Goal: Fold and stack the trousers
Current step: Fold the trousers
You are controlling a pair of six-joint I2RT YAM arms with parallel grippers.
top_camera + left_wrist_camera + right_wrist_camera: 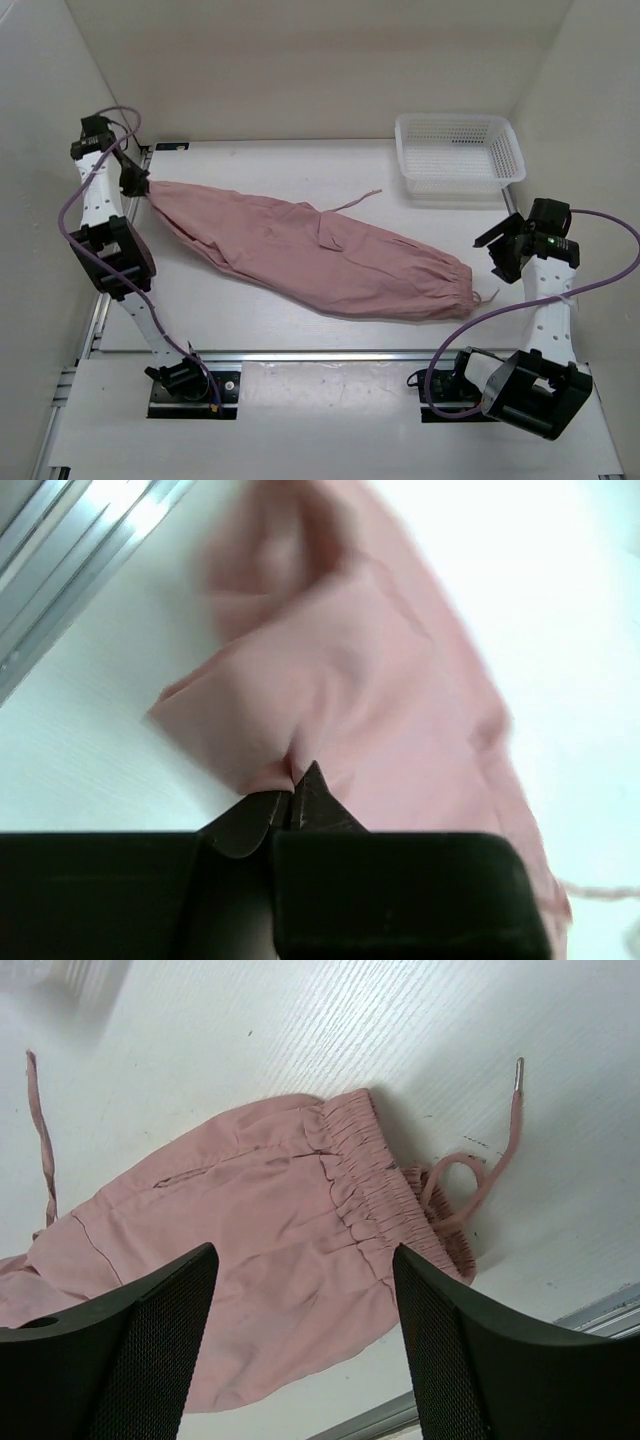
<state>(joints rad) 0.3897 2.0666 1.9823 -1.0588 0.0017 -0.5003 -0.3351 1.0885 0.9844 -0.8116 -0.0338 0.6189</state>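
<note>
The dusty-pink trousers (310,255) lie stretched across the table, legs together, running from the far left to the elastic waist (375,1185) at the right. A drawstring (480,1165) curls beside the waist. My left gripper (138,186) is shut on the leg end of the trousers (300,690); in the left wrist view the fingertips (292,792) pinch a fold of pink cloth. My right gripper (500,250) is open and empty, to the right of the waist; in the right wrist view (305,1260) it hovers above the waist area.
A white mesh basket (460,152) stands at the back right. An aluminium rail (330,355) runs along the near edge, and another rail (70,570) along the left side. White walls enclose the table.
</note>
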